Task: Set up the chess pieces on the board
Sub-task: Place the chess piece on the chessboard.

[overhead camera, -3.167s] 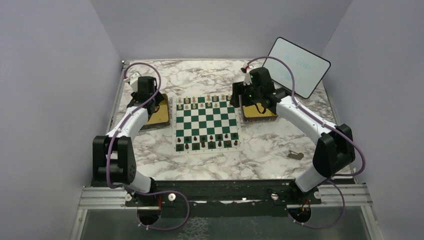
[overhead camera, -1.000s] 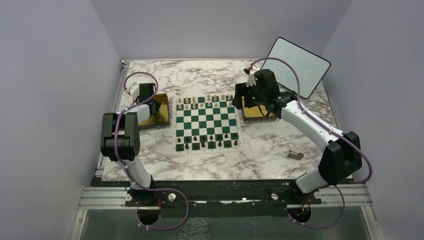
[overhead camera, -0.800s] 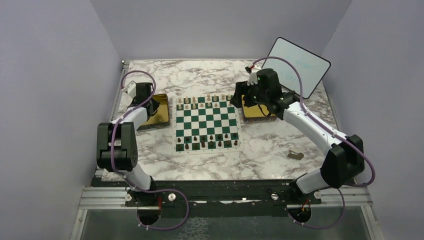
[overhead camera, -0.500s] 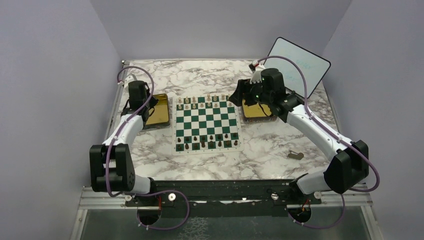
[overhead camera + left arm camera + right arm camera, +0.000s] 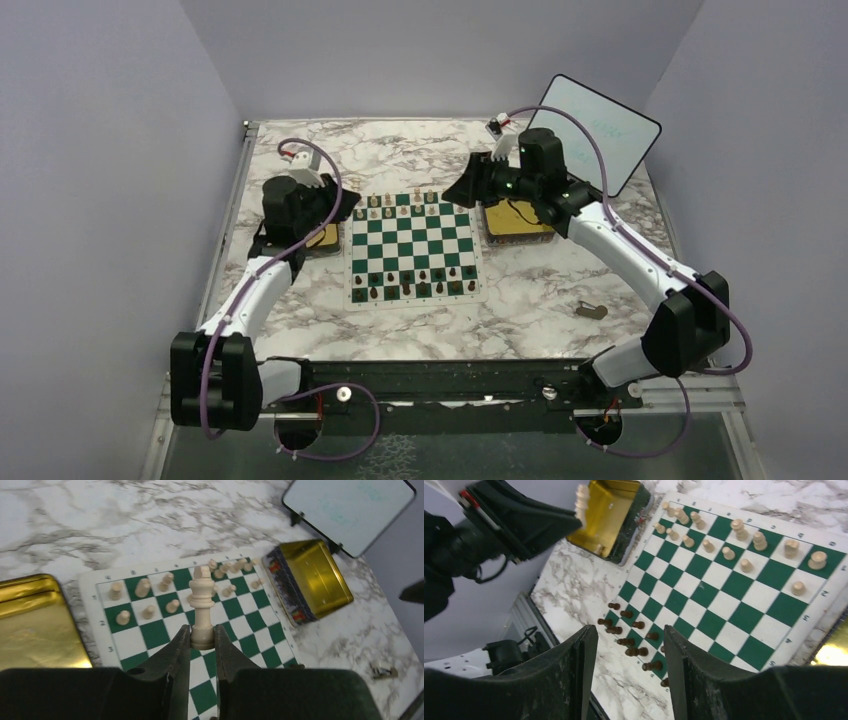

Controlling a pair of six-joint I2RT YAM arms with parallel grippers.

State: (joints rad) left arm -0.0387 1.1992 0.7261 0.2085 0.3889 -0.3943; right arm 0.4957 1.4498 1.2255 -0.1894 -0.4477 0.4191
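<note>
The green and white board (image 5: 412, 247) lies mid-table. Cream pieces (image 5: 405, 205) stand on its far rows and dark brown pieces (image 5: 415, 282) on its near rows. My left gripper (image 5: 348, 208) hovers at the board's far left corner, shut on the base of an upright cream king (image 5: 202, 605). The fingertips (image 5: 184, 636) pinch the king above the board (image 5: 150, 635). My right gripper (image 5: 455, 190) is open and empty above the board's far right corner. In the right wrist view it (image 5: 630, 630) looks down over the dark pieces (image 5: 626, 642).
A gold tray (image 5: 322, 238) lies left of the board, partly under my left arm. Another gold tray (image 5: 515, 225) lies to the right. A whiteboard (image 5: 598, 132) leans at the back right. A small metal object (image 5: 591, 310) lies on the marble at the near right.
My left gripper has swung from the left gold tray to the board's far left corner, holding the cream king. My right gripper has moved from the right tray toward the board.
</note>
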